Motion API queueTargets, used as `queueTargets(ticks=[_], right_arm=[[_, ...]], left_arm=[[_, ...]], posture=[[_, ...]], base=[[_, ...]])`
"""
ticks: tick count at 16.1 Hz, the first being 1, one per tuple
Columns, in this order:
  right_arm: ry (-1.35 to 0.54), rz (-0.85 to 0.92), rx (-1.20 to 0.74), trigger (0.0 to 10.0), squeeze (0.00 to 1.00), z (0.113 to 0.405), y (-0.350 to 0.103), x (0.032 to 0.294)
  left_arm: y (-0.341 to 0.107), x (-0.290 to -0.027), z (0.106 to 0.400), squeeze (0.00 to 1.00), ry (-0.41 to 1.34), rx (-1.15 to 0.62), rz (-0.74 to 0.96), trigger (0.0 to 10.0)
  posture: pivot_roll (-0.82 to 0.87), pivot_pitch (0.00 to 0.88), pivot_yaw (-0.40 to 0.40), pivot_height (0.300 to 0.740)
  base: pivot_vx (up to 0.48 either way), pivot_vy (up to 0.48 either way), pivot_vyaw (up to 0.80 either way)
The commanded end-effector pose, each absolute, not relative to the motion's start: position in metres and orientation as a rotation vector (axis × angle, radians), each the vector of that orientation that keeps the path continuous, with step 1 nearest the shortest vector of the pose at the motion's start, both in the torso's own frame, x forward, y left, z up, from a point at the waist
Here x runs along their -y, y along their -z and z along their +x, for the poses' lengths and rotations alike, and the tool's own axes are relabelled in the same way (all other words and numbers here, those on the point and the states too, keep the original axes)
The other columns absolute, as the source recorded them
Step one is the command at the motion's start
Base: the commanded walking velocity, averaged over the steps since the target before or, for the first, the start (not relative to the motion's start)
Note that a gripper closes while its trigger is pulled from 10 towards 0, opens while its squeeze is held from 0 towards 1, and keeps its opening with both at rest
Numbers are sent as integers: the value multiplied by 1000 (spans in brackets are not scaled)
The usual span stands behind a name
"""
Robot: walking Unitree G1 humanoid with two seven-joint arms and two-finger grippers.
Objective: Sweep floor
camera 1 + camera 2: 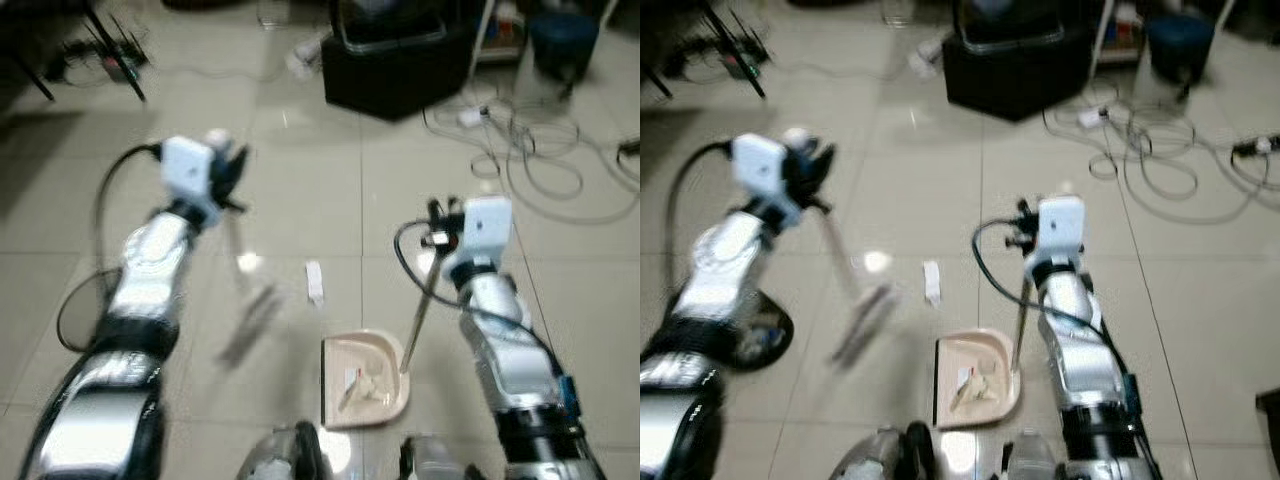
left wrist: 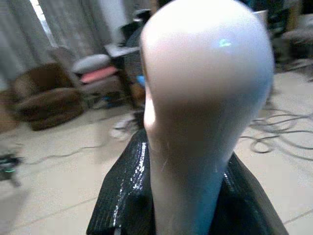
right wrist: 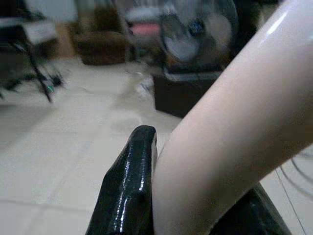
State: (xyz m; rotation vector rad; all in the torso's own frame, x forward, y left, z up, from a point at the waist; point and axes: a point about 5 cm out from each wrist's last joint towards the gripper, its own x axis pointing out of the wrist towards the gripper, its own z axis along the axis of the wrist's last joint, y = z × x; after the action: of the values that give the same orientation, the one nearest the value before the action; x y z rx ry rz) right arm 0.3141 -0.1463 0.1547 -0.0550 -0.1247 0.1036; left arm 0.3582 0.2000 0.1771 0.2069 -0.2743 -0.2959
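My left gripper point(image 1: 232, 165) clamps the broom point(image 1: 250, 315), my right gripper point(image 1: 437, 222) the dustpan point(image 1: 362, 380); a hard stroke could flick the scrap point(image 1: 315, 282) past it.

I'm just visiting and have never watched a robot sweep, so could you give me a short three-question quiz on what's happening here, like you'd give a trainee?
1. True or false: the dustpan already has scraps in it.
2. Which gripper holds the broom handle? A) left B) right C) neither
3. Fill in: the white scrap lies on the ____, apart from the dustpan.

Key:
1. True; a few pale bits lie in the pan.
2. A; the left gripper grips the broom, whose blurred brush is at the floor. The right gripper holds the dustpan's handle.
3. Floor.
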Motion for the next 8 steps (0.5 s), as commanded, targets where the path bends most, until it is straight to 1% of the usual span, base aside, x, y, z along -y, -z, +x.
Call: queueTargets(ticks=[1,2,4,5,6,7,8], right_arm=[[-136,-28,201,10000,0,316,-181,140],[-133,-20,251,10000,0,318,-198,141],[-114,52,329,10000,0,323,-230,143],[-109,105,359,10000,0,323,-245,143],[-127,146,388,10000,0,322,-264,140],[-130,151,392,10000,0,321,-267,140],[-138,163,395,10000,0,321,-273,138]], left_arm=[[-176,-213,352,0,249,265,216,10000],[-169,-220,343,0,208,249,228,10000],[-153,-228,324,0,123,220,232,10000],[-146,-226,313,0,97,199,244,10000],[-138,-218,298,0,88,181,259,10000],[-137,-217,295,0,88,177,259,10000],[-135,-210,287,0,102,172,263,10000]], posture=[[-62,54,114,740],[-62,51,115,740],[-55,47,109,740],[-50,46,106,740],[-44,44,108,740],[-44,44,108,740],[-41,42,109,740]], base=[[0,0,0],[0,0,0],[0,0,800],[0,0,800],[0,0,800],[0,0,800],[0,0,800]])
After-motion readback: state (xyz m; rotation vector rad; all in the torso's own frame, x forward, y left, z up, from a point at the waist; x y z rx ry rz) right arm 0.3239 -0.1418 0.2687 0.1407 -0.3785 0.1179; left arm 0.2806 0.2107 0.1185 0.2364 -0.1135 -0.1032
